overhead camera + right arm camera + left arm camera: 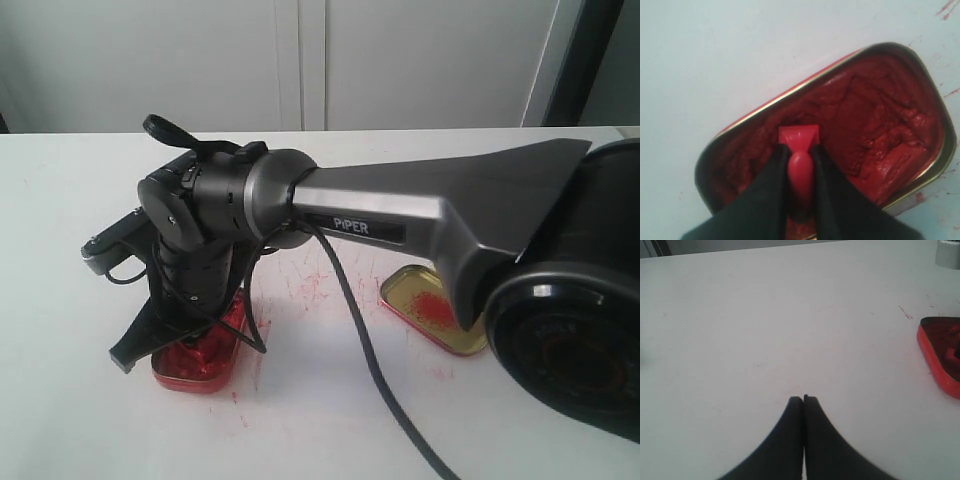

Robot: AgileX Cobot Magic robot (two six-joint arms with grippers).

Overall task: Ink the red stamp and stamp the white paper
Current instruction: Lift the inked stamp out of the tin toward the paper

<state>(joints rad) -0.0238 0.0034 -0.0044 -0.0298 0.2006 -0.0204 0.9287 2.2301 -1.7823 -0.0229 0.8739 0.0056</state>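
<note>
1. The right gripper (799, 150) has its two black fingers (765, 200) drawn in narrowly on the short knob handle of the small solid red plastic stamp (799, 136); the knob fills the gap between them.
2. The stamp stands inside the rounded-rectangle metal tin (765, 106) of lumpy red ink paste (875, 125); its square base sits against the paste, roughly midway along the tin's length; how deep it sinks cannot be told.
3. In the exterior view the dark grey right arm (420, 200) reaches across the middle to the left side; its wrist points down over the tin, which sits on the white table (80, 420); a black cable (370, 370) trails from the wrist toward the near edge.
4. A gold-coloured shallow tin lid (432, 308) with a red smear lies on the table to the right of the tin, apart from it and partly hidden by the arm; red flecks mark the table between them.
5. The left gripper (803, 399) has its fingers pressed together with nothing between them, above bare table; a corner of the red tin shows at the edge of that view, well apart from the fingertips.
</note>
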